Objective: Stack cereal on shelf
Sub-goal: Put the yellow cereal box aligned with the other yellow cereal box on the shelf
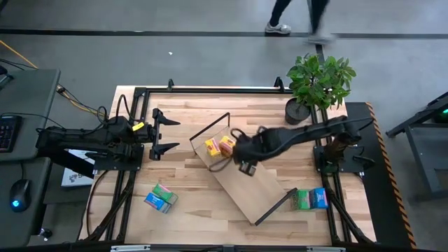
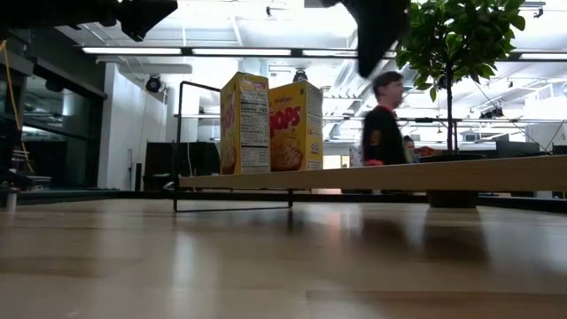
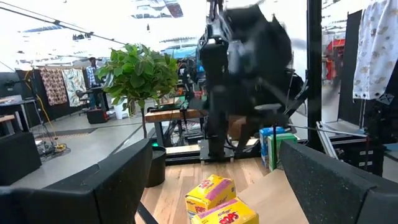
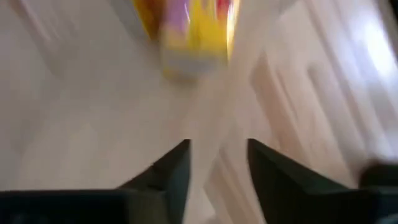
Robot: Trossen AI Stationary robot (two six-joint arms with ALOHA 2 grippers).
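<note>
- The shelf (image 1: 241, 178) lies across the middle of the bench (image 1: 189, 210), its long axis running from about ten o'clock to four o'clock in the high view.
- Two yellow cereal boxes (image 1: 219, 146) stand side by side, touching, on the shelf's ten o'clock end, just inside its black wire frame (image 1: 210, 128).
- The right gripper (image 1: 246, 162) hangs over the shelf just beside those boxes, which lie toward its ten o'clock; its fingers (image 4: 177, 167) stand apart with nothing between them, and the board shows through the gap.
- The left gripper (image 1: 164, 133) waits at the bench's nine o'clock edge, fingers wide apart and empty, pointing toward the shelf.
- Loose cereal remains in two places: a green and blue pair (image 1: 160, 198) on the bench near seven o'clock, and a green box with a blue box (image 1: 311, 199) at the shelf's four o'clock end.
- By judgement, the four o'clock pair is the right arm's nearer pick and the seven o'clock pair the left arm's.
- The low view shows the yellow boxes (image 2: 270, 124) upright on the raised board; a person (image 2: 383, 124) passes behind.
- The left wrist view shows the potted plant (image 3: 140, 81) beyond the shelf.
</note>
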